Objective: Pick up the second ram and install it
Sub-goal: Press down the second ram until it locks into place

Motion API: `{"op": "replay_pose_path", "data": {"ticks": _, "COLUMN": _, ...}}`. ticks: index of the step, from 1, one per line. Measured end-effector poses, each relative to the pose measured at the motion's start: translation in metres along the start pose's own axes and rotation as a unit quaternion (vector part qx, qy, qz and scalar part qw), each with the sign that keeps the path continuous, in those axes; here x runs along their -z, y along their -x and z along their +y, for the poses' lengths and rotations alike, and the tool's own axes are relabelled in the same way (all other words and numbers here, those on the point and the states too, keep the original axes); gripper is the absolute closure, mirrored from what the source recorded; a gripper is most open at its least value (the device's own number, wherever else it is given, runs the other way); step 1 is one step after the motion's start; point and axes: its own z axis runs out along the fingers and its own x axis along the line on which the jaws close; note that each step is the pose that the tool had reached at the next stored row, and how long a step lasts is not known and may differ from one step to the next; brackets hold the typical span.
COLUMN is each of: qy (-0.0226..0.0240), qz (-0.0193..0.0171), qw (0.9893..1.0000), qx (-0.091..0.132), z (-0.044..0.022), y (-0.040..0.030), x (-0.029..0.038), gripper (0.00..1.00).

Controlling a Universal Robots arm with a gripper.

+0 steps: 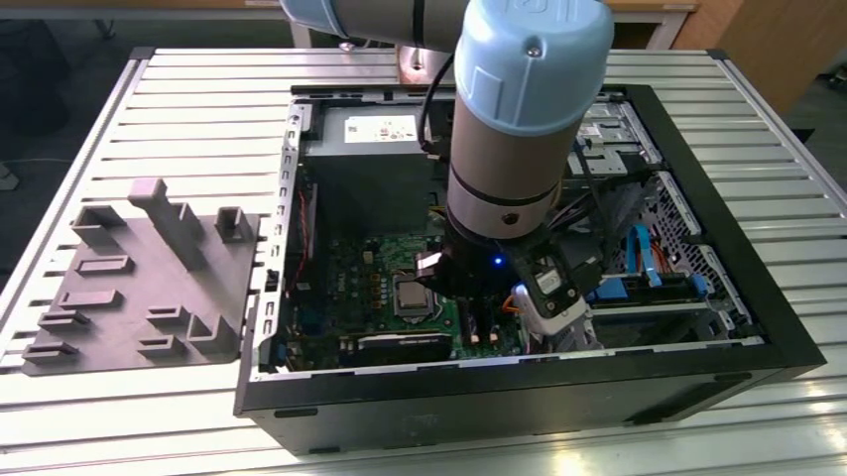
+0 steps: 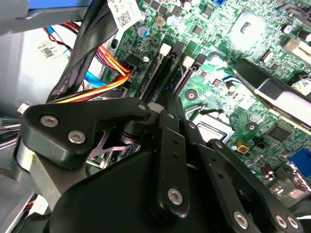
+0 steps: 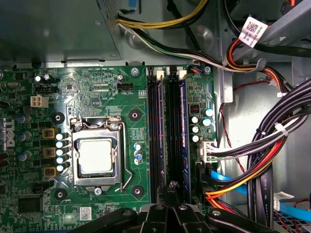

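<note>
I see my arm reaching down into the open black computer case [image 1: 741,327], which lies on the ribbed metal desk [image 1: 198,109]. My black hand [image 3: 167,213] hangs low over the green motherboard [image 3: 97,92], right above the long black memory slots [image 3: 167,136]. The hand is clenched. A slim dark bluish stick, the second ram [image 3: 183,131], stands in the slot nearest the cables. The square silver processor [image 3: 95,156] sits just beside the slots. A thick bunch of black, orange and red cables [image 3: 262,160] crowds the other side, close to my hand. A grey plastic parts holder [image 1: 146,288] rests on the desk, right beside the case.
</note>
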Motion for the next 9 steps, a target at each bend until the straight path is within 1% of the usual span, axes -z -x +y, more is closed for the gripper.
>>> {"op": "replay_pose_path", "data": {"ticks": 9, "qy": 0.0000, "qz": 0.0000, "qw": 1.0000, "qx": 0.000, "z": 0.0000, "y": 0.0000, "x": -0.0003, "gripper": 0.89}}
